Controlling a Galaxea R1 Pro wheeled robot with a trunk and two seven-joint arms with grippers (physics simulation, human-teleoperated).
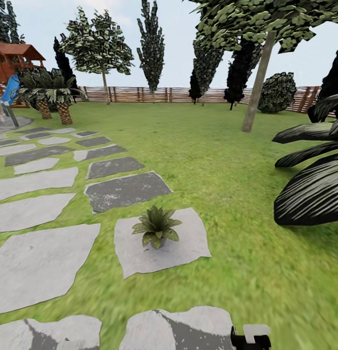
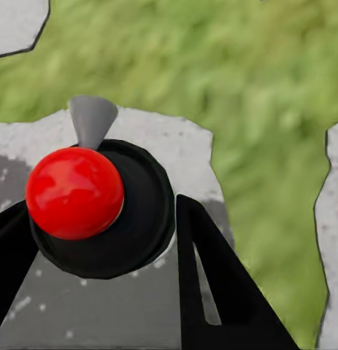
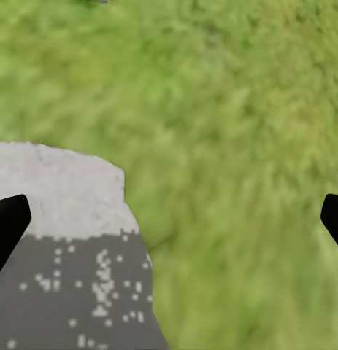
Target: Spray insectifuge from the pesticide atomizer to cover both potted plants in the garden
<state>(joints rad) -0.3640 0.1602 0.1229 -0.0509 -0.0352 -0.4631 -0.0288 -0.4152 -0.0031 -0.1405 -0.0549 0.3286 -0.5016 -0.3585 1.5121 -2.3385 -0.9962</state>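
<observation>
One potted plant (image 1: 156,228), a low rosette of olive-green leaves, stands on a grey stepping stone (image 1: 188,243) of the garden lawn, straight ahead and a short way off. In the left wrist view the pesticide atomizer (image 2: 103,211) has a black round body, a red ball top and a grey nozzle. My left gripper (image 2: 103,266) is shut on it, with black fingers (image 2: 209,284) on either side, above a stone. My right gripper (image 3: 169,226) is open, its tips wide apart over grass and a stone edge. A black and white part of my right arm (image 1: 251,338) shows at the bottom of the head view.
Grey stepping stones (image 1: 37,262) run along the left toward a paved round. A large dark striped agave (image 1: 310,189) crowds the right side. A tree trunk (image 1: 256,82) stands beyond it, small palms (image 1: 54,104) and a playset (image 1: 13,63) at far left, a slat fence (image 1: 178,94) behind.
</observation>
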